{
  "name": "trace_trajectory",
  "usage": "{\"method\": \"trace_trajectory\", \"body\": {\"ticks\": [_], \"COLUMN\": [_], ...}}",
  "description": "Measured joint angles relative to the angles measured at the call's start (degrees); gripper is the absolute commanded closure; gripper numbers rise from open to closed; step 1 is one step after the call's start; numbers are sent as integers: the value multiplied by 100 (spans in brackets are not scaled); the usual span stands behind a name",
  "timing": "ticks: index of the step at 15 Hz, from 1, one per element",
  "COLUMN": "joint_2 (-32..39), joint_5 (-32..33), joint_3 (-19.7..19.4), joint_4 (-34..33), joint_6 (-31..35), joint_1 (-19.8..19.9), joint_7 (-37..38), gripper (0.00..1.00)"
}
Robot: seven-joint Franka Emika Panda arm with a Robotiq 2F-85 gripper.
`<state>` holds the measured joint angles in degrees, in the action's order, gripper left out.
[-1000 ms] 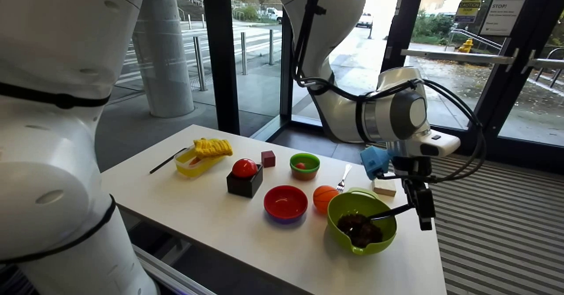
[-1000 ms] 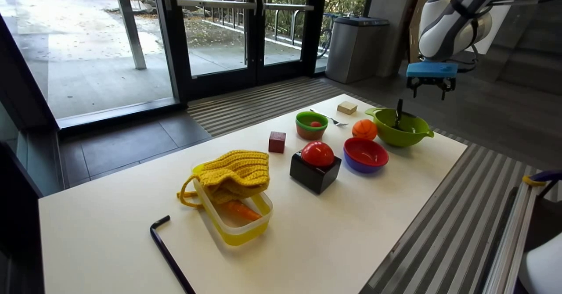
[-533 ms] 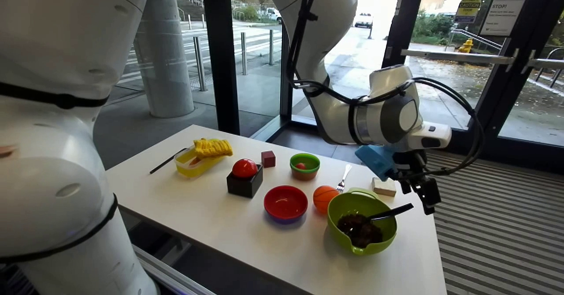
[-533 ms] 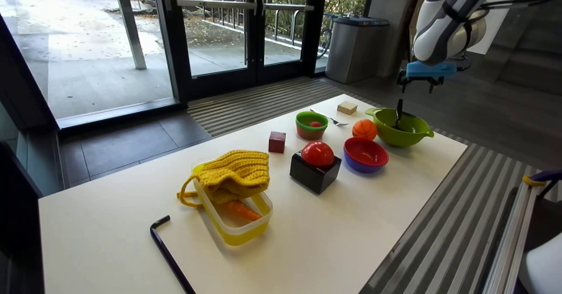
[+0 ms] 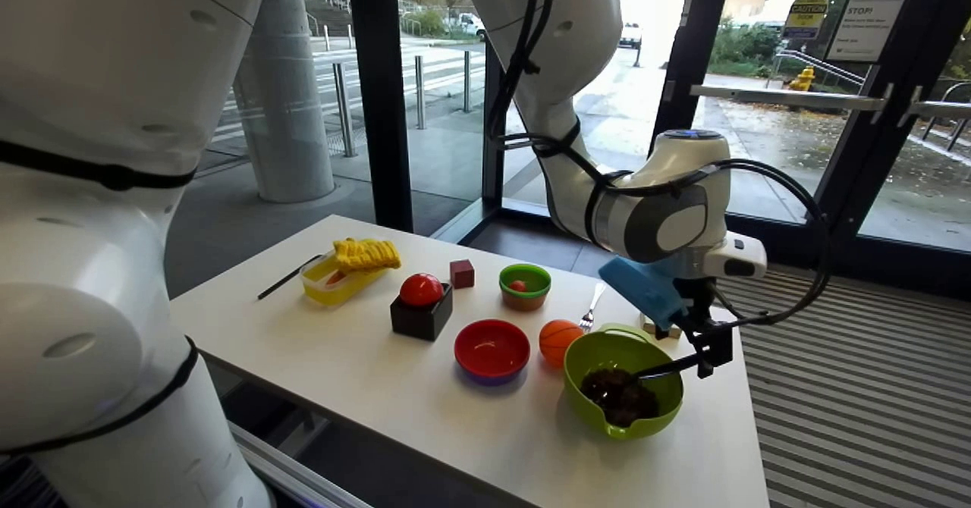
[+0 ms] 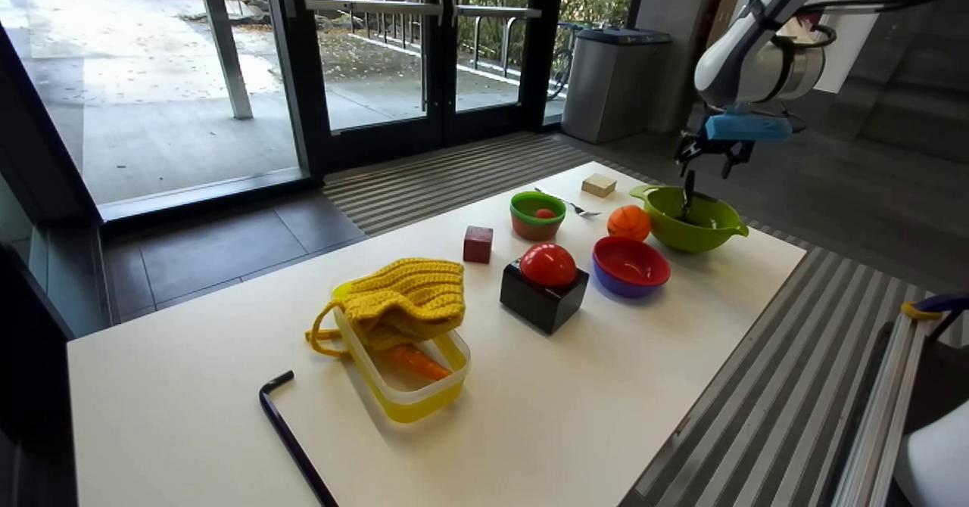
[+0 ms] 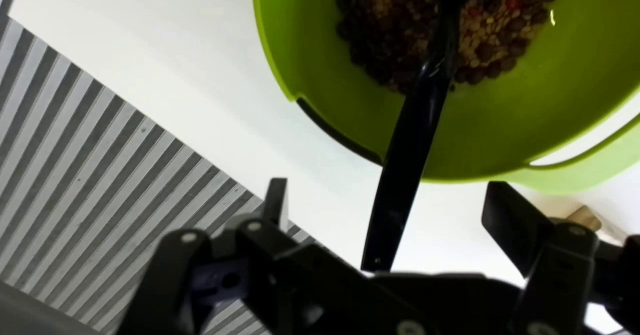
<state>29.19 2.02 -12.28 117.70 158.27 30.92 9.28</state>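
Observation:
A black utensil [image 7: 407, 160] leans over the rim of a green bowl [image 7: 490, 140], its head among dark round pieces and pale grains [image 7: 380, 25]. My gripper [image 7: 389, 190] is open, and in the wrist view the end of the utensil's handle lies between its fingers, with a gap on both sides. I see no grip and cannot tell how far below the fingers the handle lies. In both exterior views the gripper [image 6: 705, 172] hangs tilted just above the handle [image 6: 688, 193], at the rim of the bowl [image 6: 700, 238].
Close to the bowl are an orange ball [image 6: 628, 222], a red bowl [image 6: 632, 261] stacked on a purple one, a fork [image 6: 579, 209] and a wooden block [image 6: 599, 185]. Farther off stand a red-domed black box [image 6: 543, 299], a maroon cube [image 6: 478, 244] and a yellow container [image 6: 420, 409].
The gripper has turned and shifted toward the bowl, coming over the utensil's handle. Its jaws have stayed open. The bowl, utensil and other table objects have not moved.

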Motion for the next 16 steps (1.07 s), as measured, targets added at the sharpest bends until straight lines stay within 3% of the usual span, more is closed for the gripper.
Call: {"method": "trace_trajectory", "body": {"ticks": [1,2,3,7,16], "joint_2": [12,30,57,203,622], "joint_5": [-131,-204,-241,-272,-381], "joint_3": [-6,-33,-75,-263,-411], "joint_4": [-6,-19,-37,-178,-653], "joint_6": [-60,-94,-97,-67,-15], "joint_1": [-6,-15,-33,-112,-302], "joint_7": [-185,-298,-357,-381,-294], "gripper": [4,21,9,0,0]}}
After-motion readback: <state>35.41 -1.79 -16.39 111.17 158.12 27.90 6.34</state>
